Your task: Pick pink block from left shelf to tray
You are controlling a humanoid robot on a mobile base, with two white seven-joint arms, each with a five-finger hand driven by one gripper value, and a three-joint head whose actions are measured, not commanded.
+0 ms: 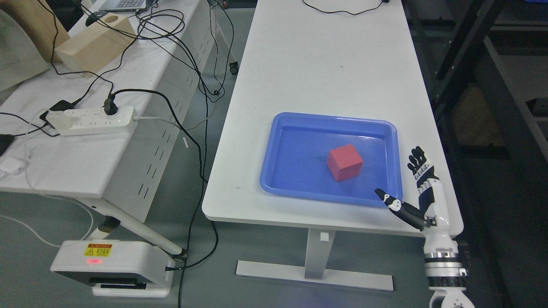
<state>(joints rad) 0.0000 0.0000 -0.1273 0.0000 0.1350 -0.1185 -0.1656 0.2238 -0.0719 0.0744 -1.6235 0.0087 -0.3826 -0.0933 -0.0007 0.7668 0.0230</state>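
A pink-red block (345, 162) lies inside the blue tray (278, 171) on the white table (317, 64). My right hand (404, 179) is held about level just off the tray's right front corner, fingers extended and thumb pointing toward the tray. It holds nothing and is apart from the block. No left arm shows in the head view.
A second white table (77, 158) at the left carries a power strip (92, 120), tangled cables (171, 47) and wooden blocks (96, 42). A white base unit (111, 267) sits on the floor. Dark shelving (496, 85) runs along the right edge.
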